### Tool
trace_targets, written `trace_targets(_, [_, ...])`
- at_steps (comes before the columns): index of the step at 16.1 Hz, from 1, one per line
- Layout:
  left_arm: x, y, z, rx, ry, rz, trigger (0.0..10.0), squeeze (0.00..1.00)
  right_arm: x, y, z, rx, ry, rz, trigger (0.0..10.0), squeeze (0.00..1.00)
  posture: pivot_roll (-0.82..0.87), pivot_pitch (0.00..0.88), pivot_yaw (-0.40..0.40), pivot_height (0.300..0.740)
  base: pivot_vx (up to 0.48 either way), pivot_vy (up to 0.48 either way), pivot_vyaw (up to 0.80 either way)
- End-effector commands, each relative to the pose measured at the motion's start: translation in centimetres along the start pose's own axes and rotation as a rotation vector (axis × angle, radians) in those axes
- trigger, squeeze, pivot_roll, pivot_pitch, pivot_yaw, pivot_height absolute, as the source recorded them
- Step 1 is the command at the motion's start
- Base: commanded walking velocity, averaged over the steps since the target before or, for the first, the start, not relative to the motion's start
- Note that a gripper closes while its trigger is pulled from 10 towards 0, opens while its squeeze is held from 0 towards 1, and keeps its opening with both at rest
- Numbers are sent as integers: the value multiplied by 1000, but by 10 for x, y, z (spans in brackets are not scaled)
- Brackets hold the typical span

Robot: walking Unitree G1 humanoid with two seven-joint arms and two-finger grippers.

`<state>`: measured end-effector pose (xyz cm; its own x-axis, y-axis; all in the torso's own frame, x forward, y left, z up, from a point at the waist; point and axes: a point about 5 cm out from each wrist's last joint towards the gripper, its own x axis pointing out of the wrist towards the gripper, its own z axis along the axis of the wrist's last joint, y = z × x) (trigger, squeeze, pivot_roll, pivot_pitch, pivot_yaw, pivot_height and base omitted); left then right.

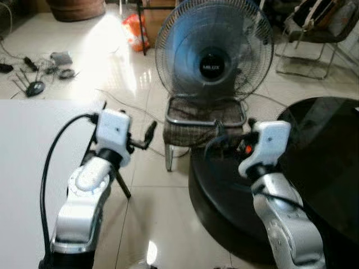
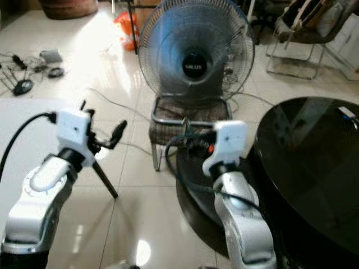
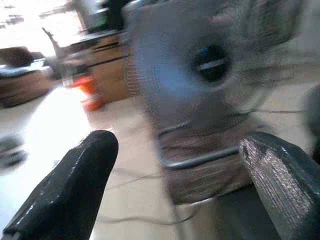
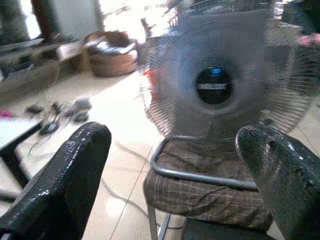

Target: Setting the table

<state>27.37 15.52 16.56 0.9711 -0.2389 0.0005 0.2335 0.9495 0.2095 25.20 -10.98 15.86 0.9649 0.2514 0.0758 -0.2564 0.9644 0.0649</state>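
Observation:
A white table (image 1: pixel 25 168) takes up the left side and a round black glass table (image 1: pixel 328 162) the right; I see no tableware on either. Both silver arms are raised in front of me over the floor gap between the tables. In the left wrist view my left gripper (image 3: pixel 180 147) is open, its fingers (image 3: pixel 75 180) wide apart with nothing between them. My right gripper (image 4: pixel 174 137) is open too and holds nothing, its fingers (image 4: pixel 70 175) spread apart. Both point towards a standing fan.
A large fan (image 1: pixel 213 53) stands straight ahead on a low stool with a checked cushion (image 1: pixel 202 129). A lower black round tier (image 1: pixel 219 196) juts out under the glass table. Cables and small devices (image 1: pixel 36 75) litter the floor at far left. A folding chair (image 1: pixel 311 39) stands at far right.

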Motion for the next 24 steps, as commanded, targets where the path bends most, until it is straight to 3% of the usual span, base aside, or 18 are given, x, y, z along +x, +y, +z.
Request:
trace_targets(1, [-3, 7, -4, 13, 38, 78, 10000, 0, 1, 6, -7, -9, 38, 31, 10000, 1000, 12, 0, 38, 740, 0, 0, 800])
trace_targets(2, [-3, 11, -4, 2, 51, 126, 10000, 0, 0, 7, -11, 3, 50, 54, 10000, 349, 15, 0, 34, 740, 0, 0, 800])
trace_targets(3, [-2, 15, -1, 50, 9, 196, 10000, 0, 0, 5, -14, 8, 58, 55, 10000, 0, 23, 0, 26, 740, 0, 0, 800])
trace_targets(4, [-1, 14, 1, 32, -27, 202, 10000, 0, 0, 4, -15, 6, 60, 52, 10000, 0, 27, 0, 21, 740, 0, 0, 800])
trace_targets(6, [0, 9, -3, 13, -2, 153, 10000, 0, 4, 2, -12, -10, 52, 64, 10000, 0, 22, 0, 20, 740, 0, 0, 800])
trace_targets(8, [3, 4, -7, 83, 46, 116, 10000, 0, 9, -4, -8, -13, 33, 27, 10000, 0, 17, 0, 20, 740, 0, 0, 800])
trace_targets(12, [10, 4, 4, -23, -8, 107, 10000, 0, 19, -13, 1, -26, 17, 3, 10000, 0, -11, 0, 15, 740, 0, 0, 800])
trace_targets(14, [9, 0, 3, -22, 2, 78, 10000, 0, 24, -8, 1, -42, 32, 28, 10000, 0, -21, 0, 52, 740, 0, 0, 800])
trace_targets(22, [13, 2, 2, -92, 25, 59, 10000, 0, 26, -6, 3, -48, 37, 36, 10000, 0, -30, 0, 69, 740, 0, 0, 800])
trace_targets(24, [13, 4, 3, -52, 16, 68, 10000, 0, 26, -6, 4, -45, 33, 37, 10000, 0, -29, 0, 73, 740, 0, 0, 800])
